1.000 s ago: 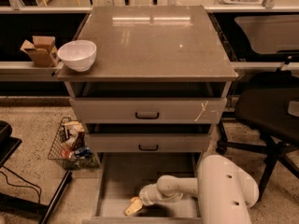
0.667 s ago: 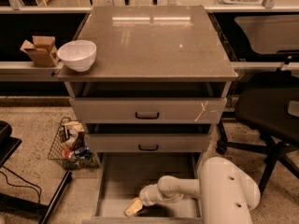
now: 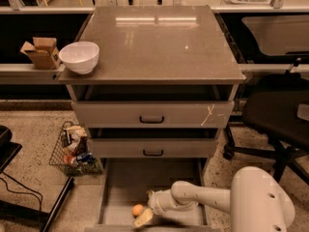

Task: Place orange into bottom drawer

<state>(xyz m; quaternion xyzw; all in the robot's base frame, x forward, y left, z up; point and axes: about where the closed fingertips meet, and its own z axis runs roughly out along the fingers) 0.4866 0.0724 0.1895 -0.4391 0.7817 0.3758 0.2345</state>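
since a second ago the orange (image 3: pixel 138 209) has come into plain view as a small round ball of its own. earlier only a pale lump showed at the arm's tip. the arm itself has clearly shifted.

now the orange sits on the flat grey floor of the bottom drawer (image 3: pixel 145 185), toward the front and a little left of centre. the drawer is pulled far out from under the cabinet. the gripper (image 3: pixel 144 218) is down inside the same drawer, just beside the orange on the near side, its pale tip angled toward the front edge. the claw is spread; whether it touches the fruit cannot be told. the white arm (image 3: pixel 203 197) reaches in from the lower right.

above, the middle drawer (image 3: pixel 153 148) and the top drawer (image 3: pixel 152 114) each stand slightly out, black handles facing front, their insides not visible. a white bowl (image 3: pixel 79 57) rests on the cabinet top (image 3: pixel 154 42) at its front left corner. an open cardboard box (image 3: pixel 41 52) stands on the ledge just left of the bowl. on the floor to the left, a wire basket (image 3: pixel 72 151) holds a jumble of packets.
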